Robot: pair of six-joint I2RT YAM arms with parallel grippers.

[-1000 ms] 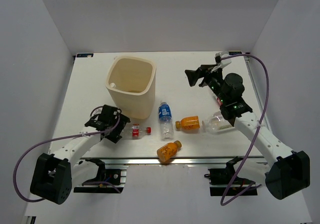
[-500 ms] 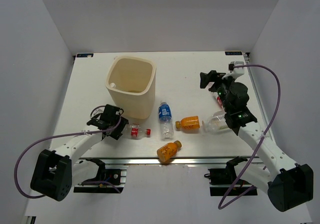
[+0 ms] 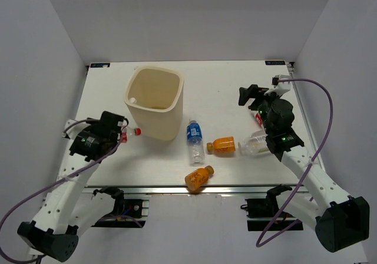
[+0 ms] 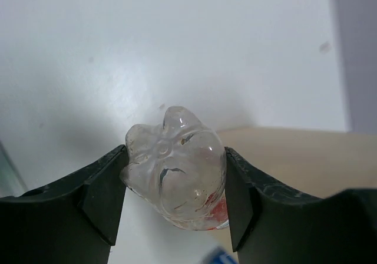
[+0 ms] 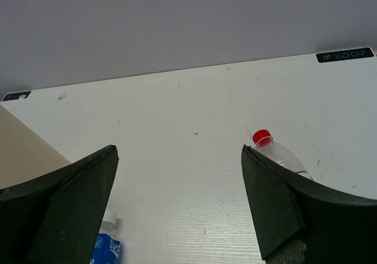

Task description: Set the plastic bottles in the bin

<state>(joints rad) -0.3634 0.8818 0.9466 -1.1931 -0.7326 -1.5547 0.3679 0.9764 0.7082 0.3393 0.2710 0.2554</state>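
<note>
My left gripper [image 3: 119, 137] is shut on a clear red-capped bottle [image 3: 132, 133] and holds it just left of the cream bin [image 3: 154, 102]. In the left wrist view the bottle's base [image 4: 177, 170] is squeezed between both fingers, with the bin [image 4: 294, 158] behind it. On the table lie a blue-labelled bottle [image 3: 195, 140], two orange bottles [image 3: 224, 145] [image 3: 199, 177], a larger clear bottle [image 3: 256, 144] and a red-labelled bottle [image 3: 258, 118]. My right gripper [image 3: 247, 93] hangs open above the table, holding nothing. The red-capped bottle [image 5: 277, 152] lies by its right finger.
The blue-labelled bottle [image 5: 109, 243] shows at the lower left of the right wrist view, and the bin's wall [image 5: 23, 152] at its left edge. White walls enclose the table on three sides. The right arm's cable loops over the right edge.
My left gripper closed on the red-capped bottle in front of the bin and carried it up and to the left. The right arm drew back to the right, still open.
</note>
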